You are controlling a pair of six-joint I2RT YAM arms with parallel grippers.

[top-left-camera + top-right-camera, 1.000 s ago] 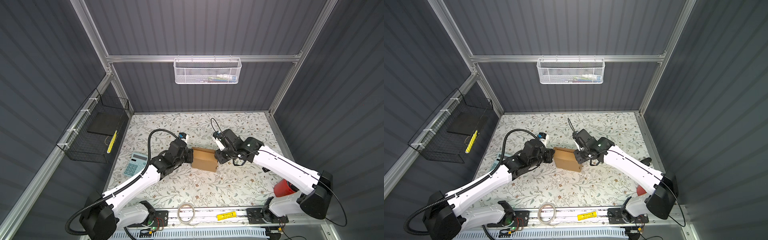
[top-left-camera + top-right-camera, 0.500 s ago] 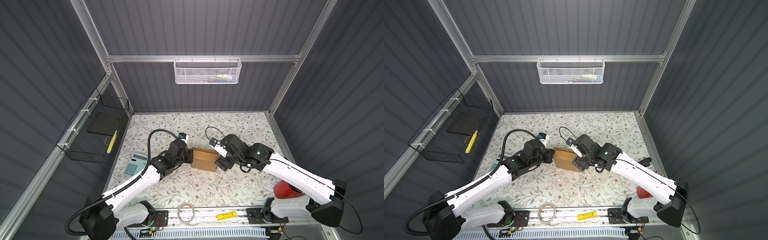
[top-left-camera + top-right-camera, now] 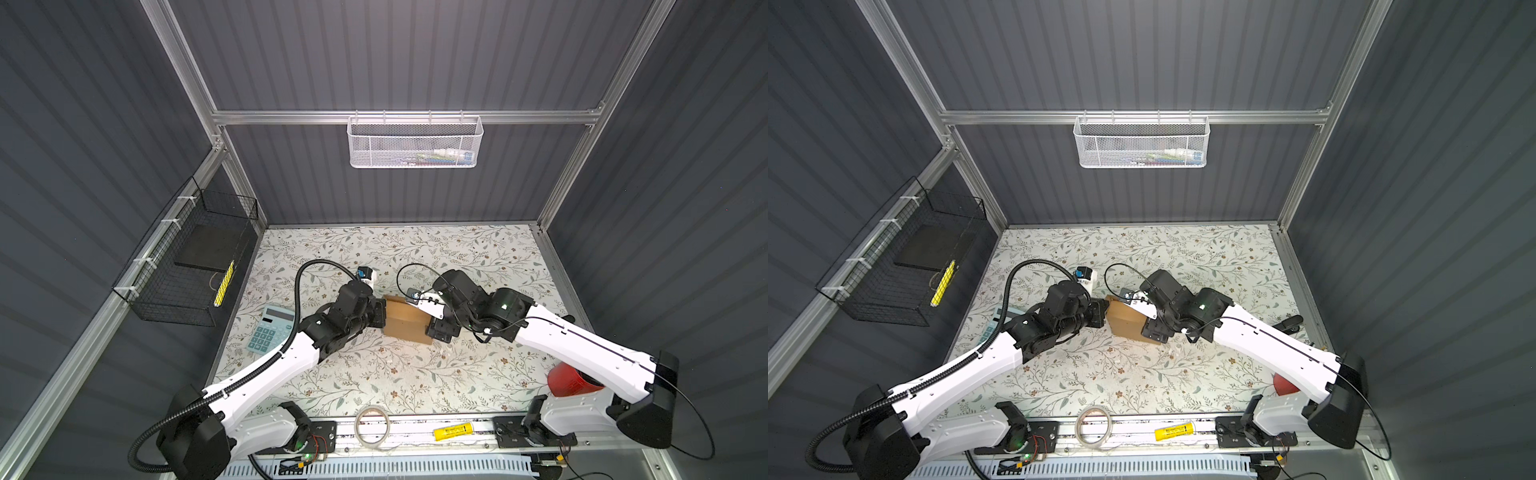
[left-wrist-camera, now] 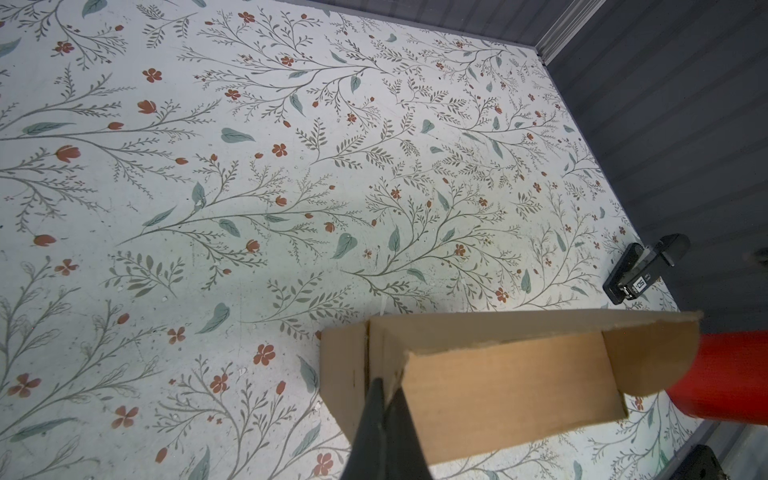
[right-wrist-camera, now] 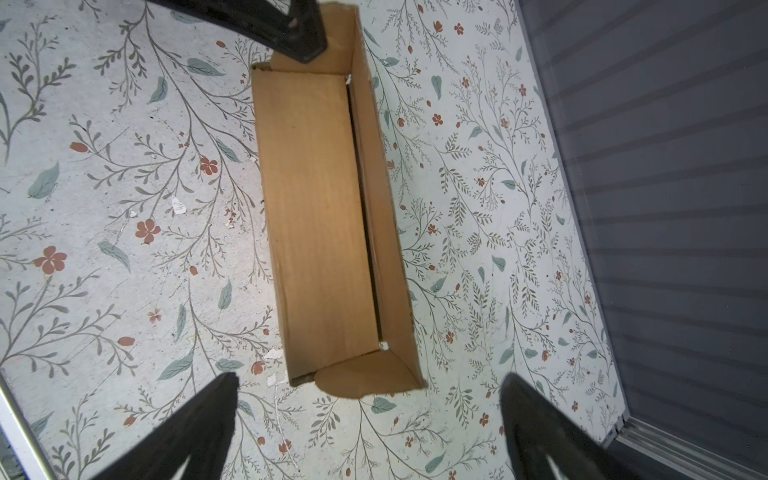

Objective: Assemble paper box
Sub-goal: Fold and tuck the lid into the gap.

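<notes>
Paper box (image 5: 324, 216) slit shows only from right wrist

The paper box (image 3: 405, 322) is plain brown. The tabletop (image 3: 415, 374) beneath it is off-white, printed with grey-green sprigs and rust-red flowers. At the box's nine o'clock is a teal calculator (image 3: 272, 330), at four o'clock a red cup (image 3: 567, 380), and at twelve o'clock a white mesh basket (image 3: 415, 141).
</notes>
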